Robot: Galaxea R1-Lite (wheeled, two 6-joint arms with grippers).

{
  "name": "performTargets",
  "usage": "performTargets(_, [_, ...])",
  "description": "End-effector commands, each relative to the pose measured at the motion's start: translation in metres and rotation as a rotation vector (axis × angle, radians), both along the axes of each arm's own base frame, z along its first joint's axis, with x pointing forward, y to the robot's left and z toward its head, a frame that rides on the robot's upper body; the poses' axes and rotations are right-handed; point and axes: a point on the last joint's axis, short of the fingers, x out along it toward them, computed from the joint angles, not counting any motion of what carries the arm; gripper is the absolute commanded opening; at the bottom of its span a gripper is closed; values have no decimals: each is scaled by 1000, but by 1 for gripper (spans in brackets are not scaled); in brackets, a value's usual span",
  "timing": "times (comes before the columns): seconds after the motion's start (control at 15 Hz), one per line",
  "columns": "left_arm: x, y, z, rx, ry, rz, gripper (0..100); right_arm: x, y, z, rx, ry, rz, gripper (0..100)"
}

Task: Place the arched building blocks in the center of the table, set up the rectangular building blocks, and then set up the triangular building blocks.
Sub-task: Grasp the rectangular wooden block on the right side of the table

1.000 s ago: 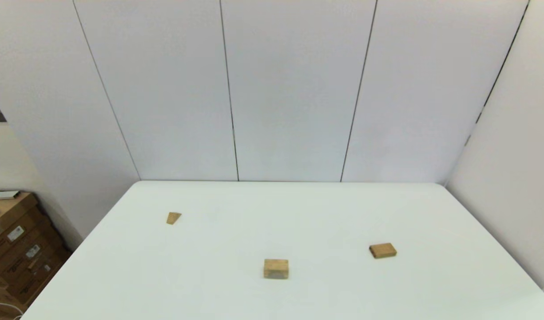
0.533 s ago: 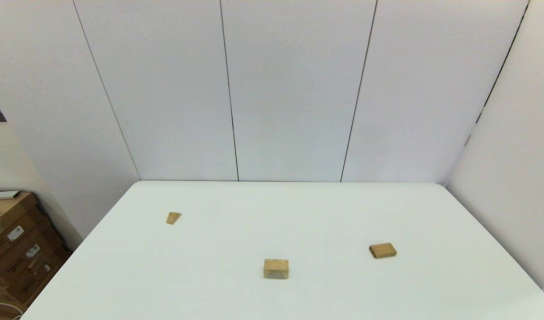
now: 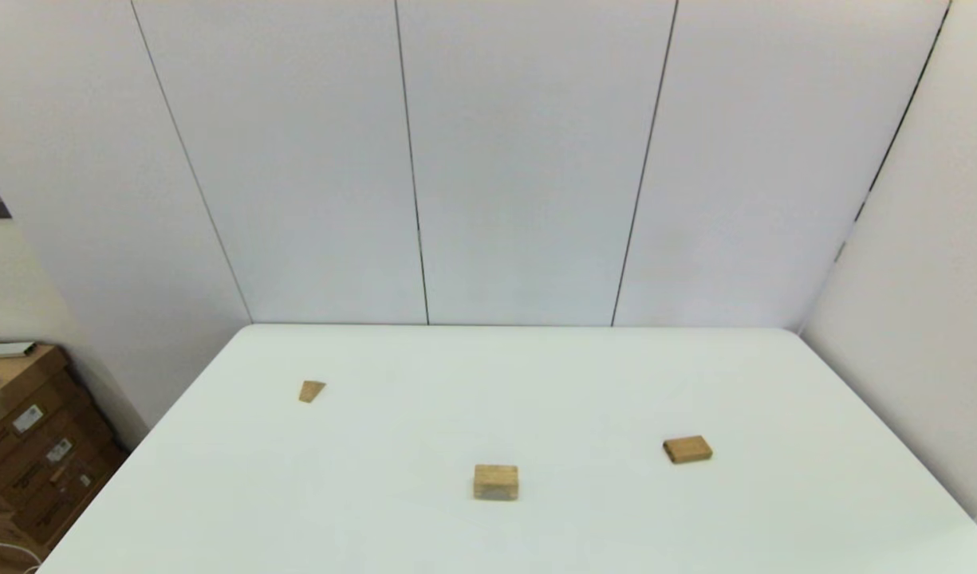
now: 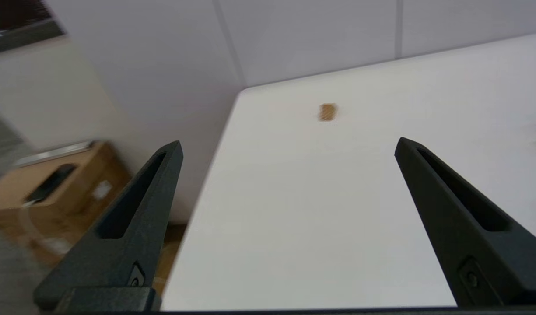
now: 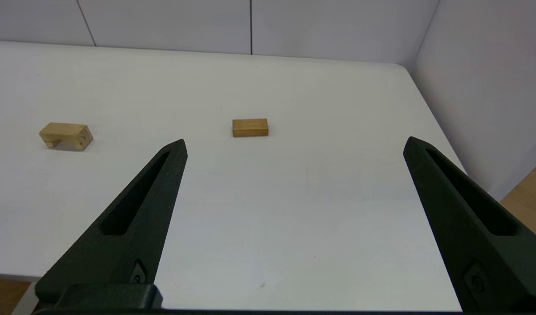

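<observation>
Status: no block has been handled; all three lie flat and well apart on the white tabletop (image 3: 536, 383). Taking the tabletop as a clock face in the head view, the arched block (image 3: 496, 482) sits at about 6 o'clock near the front edge, resting with its hollow turned down toward the surface, as the right wrist view (image 5: 65, 136) shows. The rectangular block (image 3: 687, 450) lies at about 4 o'clock, and the small triangular block (image 3: 312, 391) at about 9 o'clock, near the left edge.

Step in hand, by judgement: fetching the arched block and carrying it toward the middle.

- Either arm could reach it; the right wrist view shows it more plainly, off to one side of that pincer's line.
- The pincer should close across the two flat long faces, not over the hollow, so the pads bear on full wood.
- The grip should sit at mid-length; an end grip would let the block swing.
- It should go down with the hollow facing the tabletop and the flat top level, since the slab is to rest on it later.
- Release should come only once the block sits fully on the surface.

Arm pose: neither arm shows in the head view.

- The left pincer (image 4: 287, 142) is held off the near left corner, fingers wide apart and empty, pointed toward the triangular block (image 4: 327, 112).
- The right pincer (image 5: 294, 142) is held above the near right edge, fingers likewise wide apart and empty, with the rectangular block (image 5: 250, 127) almost straight ahead.
</observation>
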Motion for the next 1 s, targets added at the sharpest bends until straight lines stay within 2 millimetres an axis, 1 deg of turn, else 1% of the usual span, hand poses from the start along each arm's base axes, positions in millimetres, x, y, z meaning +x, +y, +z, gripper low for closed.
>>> performTargets(0.07, [8, -3, -14, -43, -9, -139, 100, 0, 0, 0, 0, 0, 1, 100])
performTargets(0.4, [8, -3, -15, -68, -2, -130, 100, 0, 0, 0, 0, 0, 1, 100])
performTargets(0.67, [8, -3, -15, -195, -9, -112, 100, 0, 0, 0, 0, 0, 1, 100])
performTargets(1.0, [8, -2, -15, -210, -12, -89, 100, 0, 0, 0, -1, 0, 1, 100])
